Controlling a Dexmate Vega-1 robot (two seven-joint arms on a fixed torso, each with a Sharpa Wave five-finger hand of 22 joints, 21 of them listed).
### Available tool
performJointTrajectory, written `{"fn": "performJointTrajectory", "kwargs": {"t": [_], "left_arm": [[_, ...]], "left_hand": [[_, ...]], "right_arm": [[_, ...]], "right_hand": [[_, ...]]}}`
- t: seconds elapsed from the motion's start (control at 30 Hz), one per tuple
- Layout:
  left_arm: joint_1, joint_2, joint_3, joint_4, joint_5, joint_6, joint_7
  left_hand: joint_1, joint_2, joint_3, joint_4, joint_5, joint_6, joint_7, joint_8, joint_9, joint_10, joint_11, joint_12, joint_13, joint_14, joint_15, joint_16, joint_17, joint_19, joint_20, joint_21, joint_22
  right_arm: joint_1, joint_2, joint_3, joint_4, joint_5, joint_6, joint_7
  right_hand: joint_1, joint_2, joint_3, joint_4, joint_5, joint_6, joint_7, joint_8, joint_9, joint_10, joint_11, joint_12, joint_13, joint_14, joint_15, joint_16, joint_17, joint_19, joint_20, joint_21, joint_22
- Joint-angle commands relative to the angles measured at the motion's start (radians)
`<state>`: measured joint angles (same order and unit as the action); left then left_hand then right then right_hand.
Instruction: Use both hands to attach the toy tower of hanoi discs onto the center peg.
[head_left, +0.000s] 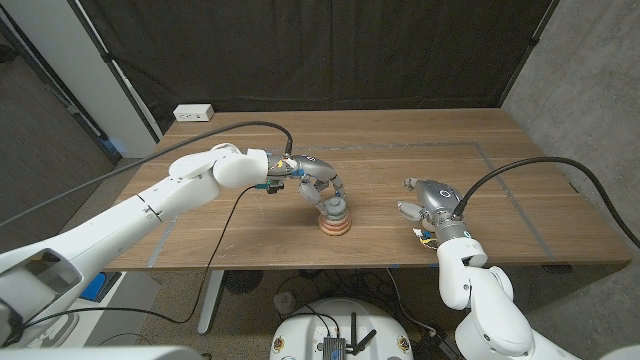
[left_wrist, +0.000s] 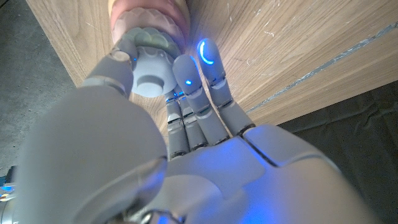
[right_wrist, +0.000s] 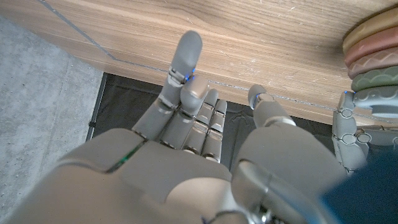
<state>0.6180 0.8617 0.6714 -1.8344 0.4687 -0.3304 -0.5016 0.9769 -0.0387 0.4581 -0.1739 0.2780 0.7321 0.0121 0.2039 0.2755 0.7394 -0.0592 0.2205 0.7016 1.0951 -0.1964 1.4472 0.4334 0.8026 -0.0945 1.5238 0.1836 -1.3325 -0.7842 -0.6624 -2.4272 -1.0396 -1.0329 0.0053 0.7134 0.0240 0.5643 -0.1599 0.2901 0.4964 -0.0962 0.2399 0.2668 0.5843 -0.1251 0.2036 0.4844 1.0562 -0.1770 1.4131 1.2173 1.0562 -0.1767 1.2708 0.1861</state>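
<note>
- A stack of discs (head_left: 334, 220) stands on the wooden table (head_left: 400, 160), a little toward the near edge, between the two hands and closer to the left one.
- The left hand (head_left: 318, 183) reaches over the stack from behind, its fingers curled down around the top.
- In the left wrist view, a grey-blue top disc (left_wrist: 149, 68) sits between the thumb and the fingers (left_wrist: 205, 62), both touching its rim; a green disc (left_wrist: 146, 15) lies beneath it.
- The right hand (head_left: 428, 200) holds nothing; it is well apart from the stack, fingers spread loosely.
- In the right wrist view, the stack's coloured edges (right_wrist: 373, 56) show beside the spread fingers (right_wrist: 186, 56), with clear table between them.
</note>
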Motion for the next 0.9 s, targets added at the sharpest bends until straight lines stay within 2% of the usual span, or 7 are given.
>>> {"fn": "performJointTrajectory", "kwargs": {"t": [0.03, 0.2, 0.33, 0.57, 0.63, 0.67, 0.9], "left_arm": [[-0.01, -0.006, 0.014, 0.02, 0.008, -0.01, -0.002], [-0.019, -0.004, 0.016, 0.018, 0.015, -0.015, -0.01], [-0.023, 0.0, 0.016, 0.009, 0.041, -0.015, -0.007], [-0.027, 0.007, 0.01, -0.013, 0.085, -0.012, 0.001], [-0.04, 0.007, 0.016, -0.018, 0.109, -0.013, -0.014], [-0.04, 0.007, 0.015, -0.018, 0.109, -0.013, -0.014], [-0.055, 0.009, 0.014, -0.031, 0.14, -0.023, -0.028]], "left_hand": [[0.011, 0.012, 0.007, 0.004, 0.006, 0.015, -0.016, 0.007, 0.02, 0.099, -0.099, -0.004, -0.007, 0.009, -0.024, 0.001, 0.003, 0.009, -0.115, 0.002, 0.004], [0.005, 0.007, 0.003, 0.007, 0.005, 0.009, -0.02, 0.004, 0.02, 0.091, -0.096, -0.01, -0.012, 0.007, -0.024, -0.004, -0.002, 0.009, -0.112, 0.002, 0.004], [-0.018, -0.012, -0.013, 0.011, 0.001, 0.001, -0.021, 0.002, 0.019, 0.08, -0.101, -0.017, -0.019, 0.009, -0.024, -0.007, -0.011, 0.013, -0.112, 0.001, 0.003], [-0.048, -0.034, -0.031, 0.015, -0.004, -0.062, -0.023, -0.015, 0.018, 0.009, -0.094, -0.034, -0.019, 0.012, -0.023, -0.011, -0.016, 0.014, -0.112, -0.007, 0.001], [-0.068, -0.039, -0.038, 0.02, -0.005, -0.089, -0.03, -0.017, 0.017, -0.032, -0.096, -0.035, -0.013, 0.007, -0.024, -0.017, -0.021, 0.008, -0.111, -0.017, -0.001], [-0.076, -0.041, -0.04, 0.021, -0.006, -0.106, -0.021, -0.02, 0.017, -0.049, -0.091, -0.035, -0.01, 0.006, -0.023, -0.018, -0.02, 0.001, -0.111, -0.023, -0.002], [-0.123, -0.055, -0.055, 0.029, -0.01, -0.172, -0.016, -0.023, 0.014, -0.117, -0.072, -0.033, 0.002, -0.021, -0.023, -0.034, -0.026, -0.021, -0.108, -0.047, -0.003]], "right_arm": [[0.016, -0.008, -0.015, -0.001, 0.003, -0.006, 0.002], [0.02, -0.003, -0.021, -0.002, -0.001, -0.01, -0.005], [0.023, -0.001, -0.024, -0.002, -0.001, -0.002, -0.015], [0.03, 0.001, -0.032, -0.002, -0.014, -0.011, 0.0], [0.029, 0.004, -0.032, -0.002, -0.011, -0.009, -0.003], [0.029, 0.005, -0.032, -0.002, -0.011, -0.008, -0.003], [0.031, 0.007, -0.035, -0.004, -0.013, 0.001, -0.004]], "right_hand": [[-0.006, 0.001, 0.006, -0.001, 0.008, 0.007, 0.002, -0.007, 0.006, 0.008, 0.003, 0.005, 0.004, 0.0, -0.04, 0.001, 0.001, 0.004, -0.043, -0.005, 0.002], [-0.007, 0.001, 0.007, 0.0, 0.008, 0.009, 0.001, -0.006, 0.006, 0.008, 0.003, 0.005, 0.004, 0.002, -0.04, 0.003, 0.003, 0.003, -0.043, -0.005, 0.002], [-0.008, 0.002, 0.007, 0.0, 0.008, 0.009, 0.001, -0.006, 0.006, 0.01, 0.004, 0.006, 0.004, 0.001, -0.04, 0.002, 0.002, 0.003, -0.043, -0.005, 0.002], [-0.009, 0.002, 0.008, 0.0, 0.008, 0.009, 0.002, -0.006, 0.006, 0.01, 0.002, 0.006, 0.005, 0.002, -0.04, 0.004, 0.003, 0.004, -0.043, -0.005, 0.002], [-0.009, 0.002, 0.008, 0.0, 0.008, 0.008, 0.002, -0.007, 0.006, 0.01, 0.002, 0.006, 0.005, 0.002, -0.04, 0.003, 0.002, 0.004, -0.043, -0.006, 0.002], [-0.009, 0.002, 0.008, 0.0, 0.008, 0.009, 0.002, -0.006, 0.006, 0.01, 0.002, 0.006, 0.005, 0.002, -0.04, 0.004, 0.003, 0.004, -0.043, -0.006, 0.001], [-0.01, 0.003, 0.009, 0.0, 0.008, 0.01, 0.002, -0.006, 0.006, 0.011, 0.001, 0.006, 0.006, 0.001, -0.04, 0.003, 0.001, 0.004, -0.043, -0.006, 0.001]]}}
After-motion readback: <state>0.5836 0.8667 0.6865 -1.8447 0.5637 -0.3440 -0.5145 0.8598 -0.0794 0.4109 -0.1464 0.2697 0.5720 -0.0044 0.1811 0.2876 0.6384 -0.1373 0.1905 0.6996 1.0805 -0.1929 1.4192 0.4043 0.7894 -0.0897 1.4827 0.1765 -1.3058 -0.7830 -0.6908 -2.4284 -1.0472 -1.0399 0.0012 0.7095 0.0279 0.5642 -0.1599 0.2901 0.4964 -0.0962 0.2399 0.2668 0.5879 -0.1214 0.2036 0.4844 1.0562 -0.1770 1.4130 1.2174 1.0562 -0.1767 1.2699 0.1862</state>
